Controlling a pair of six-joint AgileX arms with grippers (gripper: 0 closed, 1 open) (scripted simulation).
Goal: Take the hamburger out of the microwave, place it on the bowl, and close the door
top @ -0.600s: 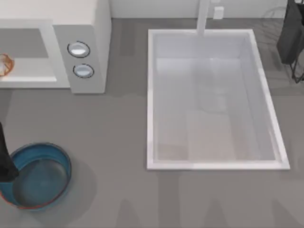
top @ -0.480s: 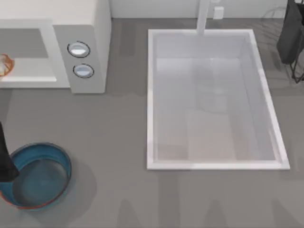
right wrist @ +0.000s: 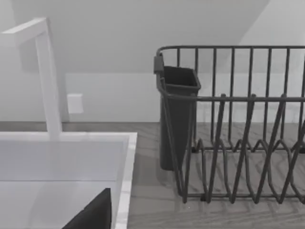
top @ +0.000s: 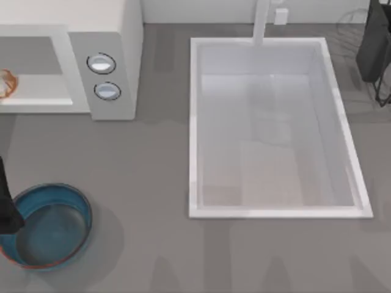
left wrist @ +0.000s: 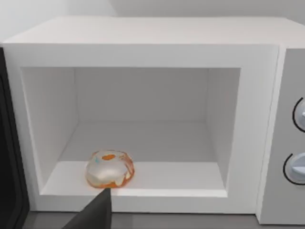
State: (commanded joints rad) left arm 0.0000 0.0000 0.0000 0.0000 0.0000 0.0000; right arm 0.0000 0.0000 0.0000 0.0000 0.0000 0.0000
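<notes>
Black left arm point(top: 5, 204), dark angular fingers point(left wrist: 95, 212), matte finish

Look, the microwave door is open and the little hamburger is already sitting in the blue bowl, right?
Not quite. The door is open, but the hamburger is not in the blue bowl. It sits inside the microwave, near the front edge of the cavity floor, as the left wrist view shows. In the top view the bowl holds nothing.

white sink point(top: 195, 134), white faucet point(right wrist: 47, 76), dark dish rack point(right wrist: 238, 124)
</notes>
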